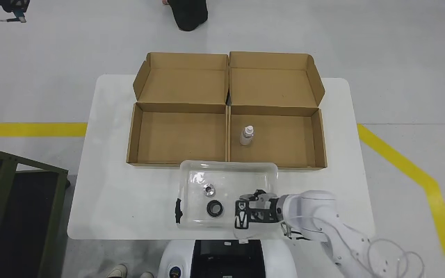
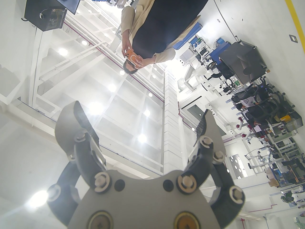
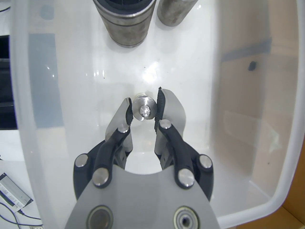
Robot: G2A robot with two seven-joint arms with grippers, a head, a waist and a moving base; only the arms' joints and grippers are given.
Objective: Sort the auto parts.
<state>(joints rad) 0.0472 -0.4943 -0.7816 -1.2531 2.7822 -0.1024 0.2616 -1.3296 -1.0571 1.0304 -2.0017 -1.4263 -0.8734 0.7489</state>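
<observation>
The right end effector (image 3: 143, 106) is clenched on a small round steel part (image 3: 144, 111), whose stud points straight up, low inside the clear tray (image 3: 274, 201). A black-lined bearing sleeve (image 3: 124, 13) and a steel cylinder (image 3: 180, 1) stand upright nearby in the tray, bores up. On the worktop (image 1: 104, 174), the right cardboard box (image 1: 318, 149) holds a white part (image 1: 246, 134). The left end effector (image 2: 141, 107) is spread wide, aimed at the ceiling.

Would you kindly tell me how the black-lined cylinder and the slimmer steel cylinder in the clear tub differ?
The black-lined cylinder is clearly wider than the slimmer steel cylinder. Its bore is wide and dark, the slimmer one's narrow in a bright bevelled end. It has grooves round its body; the slimmer one's side is plain. Both are hollow grey metal, standing apart in the clear tub.
</observation>
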